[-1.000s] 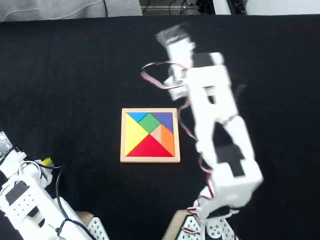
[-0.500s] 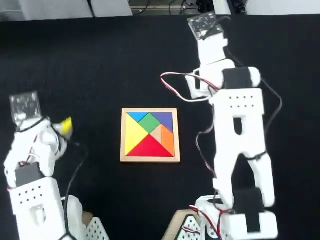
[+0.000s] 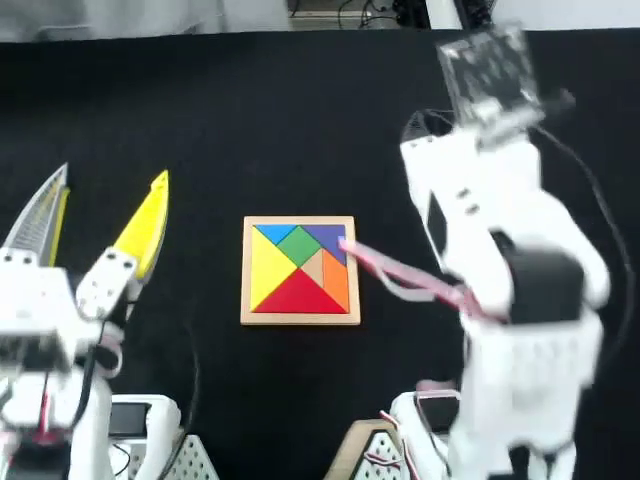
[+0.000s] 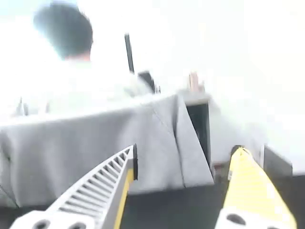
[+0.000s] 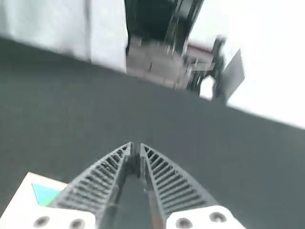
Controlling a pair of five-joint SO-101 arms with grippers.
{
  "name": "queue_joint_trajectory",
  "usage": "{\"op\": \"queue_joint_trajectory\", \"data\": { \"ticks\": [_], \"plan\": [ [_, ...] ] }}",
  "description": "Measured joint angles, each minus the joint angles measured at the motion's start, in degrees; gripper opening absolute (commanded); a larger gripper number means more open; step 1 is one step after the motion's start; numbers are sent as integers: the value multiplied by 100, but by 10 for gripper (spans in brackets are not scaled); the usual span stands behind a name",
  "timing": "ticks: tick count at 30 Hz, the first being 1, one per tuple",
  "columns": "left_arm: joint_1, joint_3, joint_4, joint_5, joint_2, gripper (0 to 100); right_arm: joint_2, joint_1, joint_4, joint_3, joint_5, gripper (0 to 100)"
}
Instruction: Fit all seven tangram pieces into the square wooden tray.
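The black table (image 3: 200, 110) spreads beneath me. My right arm (image 3: 510, 300) stands at three o'clock of the tray, and my right pincer (image 5: 136, 145) is closed tight, holding nothing. My left pincer (image 3: 110, 176) hangs at nine o'clock of the tray, spread wide and empty, its yellow finger (image 3: 145, 225) nearer the wood. The tray (image 3: 300, 320) lies flat mid-table, apart from both. Seven coloured pieces (image 3: 300, 293) fill it.

White left arm (image 3: 50, 310) sits near-left with its yellow-and-grey left gripper (image 3: 110, 175) splayed wide and pointing far, while the white right arm (image 3: 500, 250) stands tall on the right, grey ribbed right gripper (image 5: 136, 145) pinched closed.
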Motion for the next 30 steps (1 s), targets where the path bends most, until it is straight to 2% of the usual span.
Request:
{"op": "queue_joint_trajectory", "data": {
  "ticks": [6,12,17,23,30],
  "plan": [
    [0,18,70,0,-1064,310,-1538,-9,9,273,0,12],
    [-1099,264,70,202,-1081,314,-3262,9,-114,1380,0,12],
    [-1275,431,70,791,-1081,314,-4598,0,-598,2453,0,12],
    [-1275,976,70,844,-1081,314,-5741,-9,-1020,3991,-9,12],
    [-308,2013,70,844,-1081,314,-6277,9,-1398,5407,-9,12]
  ]
}}
